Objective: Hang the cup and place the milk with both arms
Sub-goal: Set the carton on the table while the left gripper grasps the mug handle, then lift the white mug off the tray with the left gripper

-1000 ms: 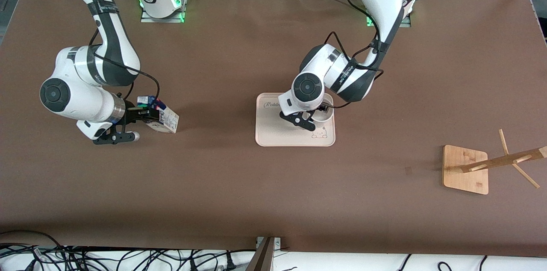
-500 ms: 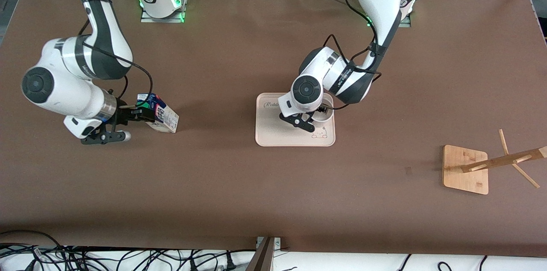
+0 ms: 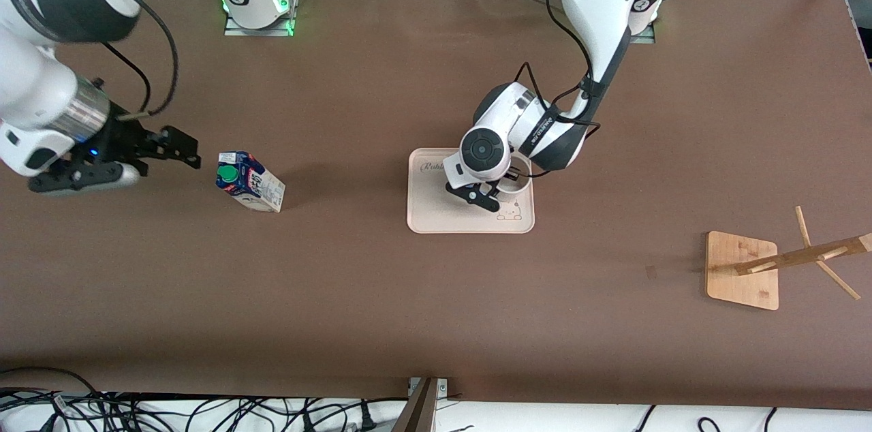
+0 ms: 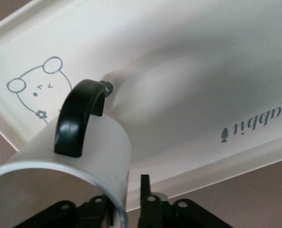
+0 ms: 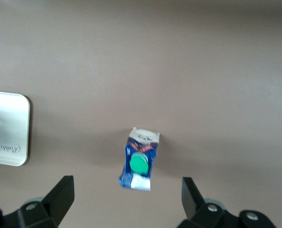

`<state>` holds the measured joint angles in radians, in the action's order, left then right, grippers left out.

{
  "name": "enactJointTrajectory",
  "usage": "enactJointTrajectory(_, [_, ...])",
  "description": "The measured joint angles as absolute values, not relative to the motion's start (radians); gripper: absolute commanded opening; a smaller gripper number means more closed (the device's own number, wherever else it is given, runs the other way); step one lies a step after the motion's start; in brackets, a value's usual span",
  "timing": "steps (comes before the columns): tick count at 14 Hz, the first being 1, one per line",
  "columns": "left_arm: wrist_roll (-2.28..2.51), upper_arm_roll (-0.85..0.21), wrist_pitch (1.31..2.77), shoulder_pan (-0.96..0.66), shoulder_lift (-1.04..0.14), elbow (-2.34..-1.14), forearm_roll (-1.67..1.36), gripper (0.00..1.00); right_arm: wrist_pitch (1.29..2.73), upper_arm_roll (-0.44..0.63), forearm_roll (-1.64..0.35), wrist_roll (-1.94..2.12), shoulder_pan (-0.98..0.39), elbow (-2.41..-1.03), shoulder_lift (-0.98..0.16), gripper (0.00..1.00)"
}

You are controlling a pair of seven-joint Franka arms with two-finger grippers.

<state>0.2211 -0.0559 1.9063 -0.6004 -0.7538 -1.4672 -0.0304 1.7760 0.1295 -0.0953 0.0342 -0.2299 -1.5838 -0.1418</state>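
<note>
The milk [image 3: 248, 181], a dark-blue carton with a green cap, stands on the table toward the right arm's end; it also shows in the right wrist view [image 5: 140, 161]. My right gripper [image 3: 185, 149] [image 5: 126, 185] is open, empty and raised, clear of the carton. The white cup [image 3: 522, 185] stands on the cream tray [image 3: 436, 210]. In the left wrist view the cup [image 4: 98, 147] shows its black handle [image 4: 76, 118]. My left gripper [image 3: 507, 181] [image 4: 124, 194] is at the cup's rim, one finger inside and one outside the wall, with a gap at the outer finger.
A wooden cup rack [image 3: 742, 268] with a slanted post and pegs stands toward the left arm's end, nearer the front camera than the tray. The tray [image 4: 202, 71] has a bear drawing and printed lettering. Cables lie along the table's front edge.
My right gripper let go of the milk, opened, and drew back and up toward the right arm's end. The carton stayed in place. My left gripper came down at the cup's rim and began closing.
</note>
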Motion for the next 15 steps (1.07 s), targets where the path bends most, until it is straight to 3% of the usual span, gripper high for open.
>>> enactJointTrajectory(7, [0.283, -0.049, 1.914, -0.612, -0.728, -1.416, -0.03, 0.0, 1.72, 0.133, -0.029, 0.034, -0.23, -1.584, -0.09, 1.0])
enactJointTrajectory(11, [0.285, -0.005, 1.89, -0.58, -0.601, -1.348, -0.028, 0.0, 1.719, 0.133, -0.01, 0.032, -0.23, -1.584, -0.098, 1.0])
enactJointTrajectory(15, [0.239, 0.008, 1.779, -0.376, -0.449, -1.298, -0.027, 0.0, 1.719, 0.133, -0.008, 0.031, -0.23, -1.584, -0.099, 1.0])
